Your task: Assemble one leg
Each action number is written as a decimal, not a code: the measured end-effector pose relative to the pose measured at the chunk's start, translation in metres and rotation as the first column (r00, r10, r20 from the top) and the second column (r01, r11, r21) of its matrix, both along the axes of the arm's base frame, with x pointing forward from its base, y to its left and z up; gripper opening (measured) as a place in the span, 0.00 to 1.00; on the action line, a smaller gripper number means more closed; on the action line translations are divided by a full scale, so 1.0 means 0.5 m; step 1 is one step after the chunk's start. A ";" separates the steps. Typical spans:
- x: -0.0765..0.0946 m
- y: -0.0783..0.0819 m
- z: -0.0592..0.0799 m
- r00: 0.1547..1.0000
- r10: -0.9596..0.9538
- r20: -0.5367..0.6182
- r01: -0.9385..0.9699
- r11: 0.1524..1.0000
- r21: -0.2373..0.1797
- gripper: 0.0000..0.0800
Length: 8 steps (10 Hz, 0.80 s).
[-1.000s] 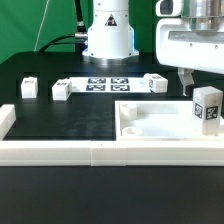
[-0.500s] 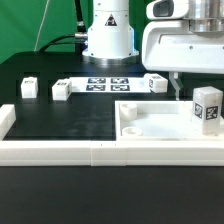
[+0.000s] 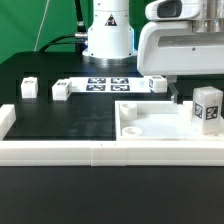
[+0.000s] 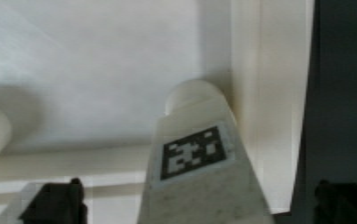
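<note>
Leg [image 3: 207, 106] was seen upright at the near corner of the panel [image 3: 150, 128], on the exterior view's right, tag turned to the camera. End effector [image 4: 200, 203] was held open. In the wrist view its fingertips [image 4: 59, 202] were set either side of the leg, apart from it, with nothing gripped.

Step in hand was judged to be approach-to-grasp, with the leg not yet clamped. Whether the leg was already seated in the panel could not be told.

Next move would call for closure, as the pads already bracket the leg body, with centring kept. Tall narrow block, so tip-over was rated a risk if one finger touches first.

Spare legs [image 3: 61, 90] were left on the worktop [image 3: 70, 122] at the far side, beside the marker board [image 3: 105, 84], well apart from the action.

Versus one second earlier, the hand body was shifted toward the exterior view's left. From half a second earlier only a slight further shift was noted. Leg, panel and spare legs were unchanged.
</note>
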<state>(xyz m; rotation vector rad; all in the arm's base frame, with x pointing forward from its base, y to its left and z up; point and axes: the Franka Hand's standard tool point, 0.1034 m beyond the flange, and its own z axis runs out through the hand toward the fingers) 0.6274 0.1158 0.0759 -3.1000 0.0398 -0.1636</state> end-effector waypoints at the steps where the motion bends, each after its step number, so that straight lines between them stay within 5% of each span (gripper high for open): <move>1: 0.000 -0.001 0.000 1.000 -0.012 -0.001 0.012 1.000 0.002 0.65; 2: 0.000 -0.001 -0.001 1.000 -0.012 -0.001 0.012 1.000 0.002 0.65; 4: 0.000 -0.001 -0.001 1.000 -0.012 -0.001 0.012 1.000 0.001 0.36; 7: 0.000 0.000 -0.001 0.999 -0.050 -0.003 0.050 0.999 0.006 0.36; 8: -0.003 0.006 -0.003 0.982 -0.190 -0.008 0.190 0.982 0.020 0.36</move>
